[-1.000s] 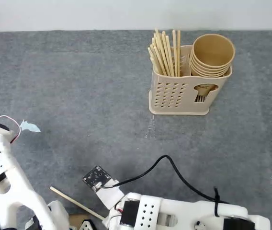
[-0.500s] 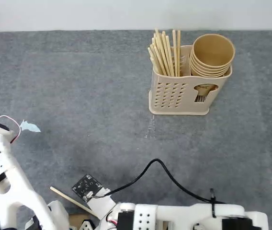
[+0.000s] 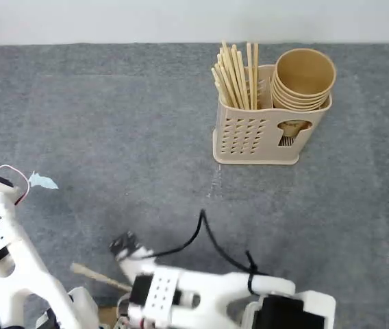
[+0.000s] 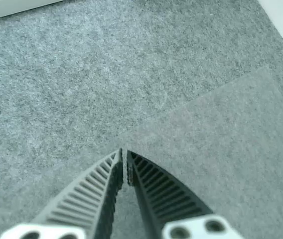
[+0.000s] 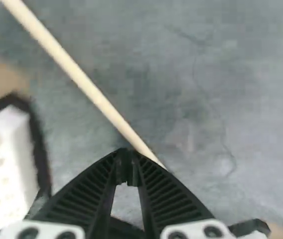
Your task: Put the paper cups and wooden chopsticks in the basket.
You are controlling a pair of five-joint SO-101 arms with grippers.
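At the near edge of the bench [image 3: 112, 137], the right arm [image 3: 208, 298] has swung toward 9 o'clock since a second ago. Its black cable [image 3: 208, 236] now loops up more steeply over the grey felt. The loose chopstick [image 3: 95, 276] has turned a little, while the left arm [image 3: 3, 274] and the basket have kept their places.

The loose chopstick lies flat on the felt, its long axis running from 10 o'clock to 4 o'clock. Its 4 o'clock end is tucked under the right arm's wrist. In the right wrist view the right claw [image 5: 127, 169] is clenched, tips together and holding nothing. The stick runs away from it across the felt, its near part passing just beside one fingertip [image 5: 149, 172].

The left claw [image 4: 124, 157] is likewise clenched on nothing, over bare felt.

Far off, toward 1 o'clock, the basket [image 3: 249, 137] stands upright. The wooden chopsticks [image 3: 235, 75] stand on end in its 9 o'clock compartment, and the stacked paper cups [image 3: 304, 79] sit in its 3 o'clock compartment.
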